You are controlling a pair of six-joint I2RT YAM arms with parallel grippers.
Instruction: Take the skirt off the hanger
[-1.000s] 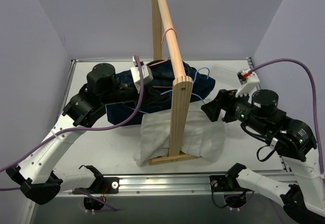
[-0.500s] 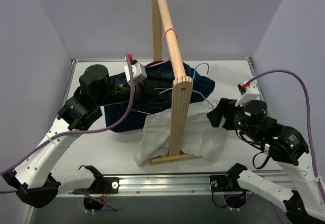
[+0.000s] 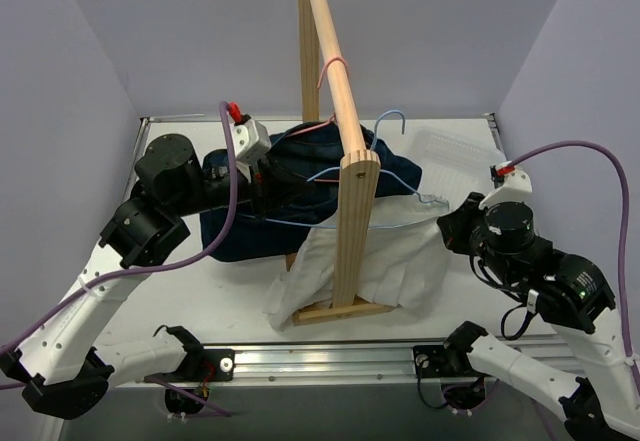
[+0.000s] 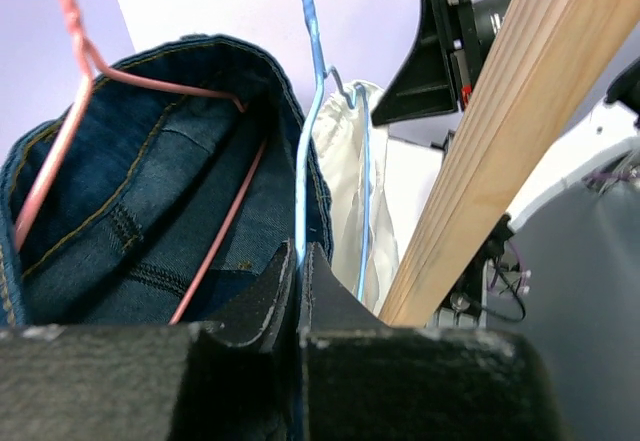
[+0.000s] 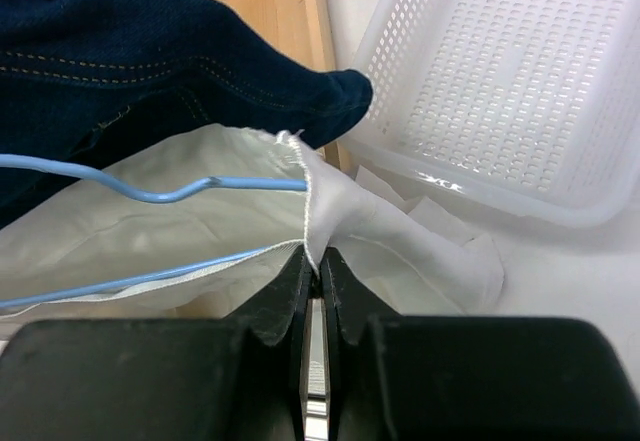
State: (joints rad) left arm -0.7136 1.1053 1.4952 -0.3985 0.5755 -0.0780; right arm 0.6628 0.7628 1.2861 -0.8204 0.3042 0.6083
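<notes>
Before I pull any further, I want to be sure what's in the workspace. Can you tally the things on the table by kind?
Wire hangers: 2, the blue hanger and the pink hanger
Garments: 2, the white skirt and the dark denim garment
Baskets: 1, the white plastic basket
Racks: 1, the wooden rack
Total: 6

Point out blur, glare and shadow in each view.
Top external: even soft light, no glare, sharp. Left wrist: the black left gripper looms dark and soft before clearer dark blue denim. Right wrist: the white perforated plastic basket is crisp, its rim glinting.
</notes>
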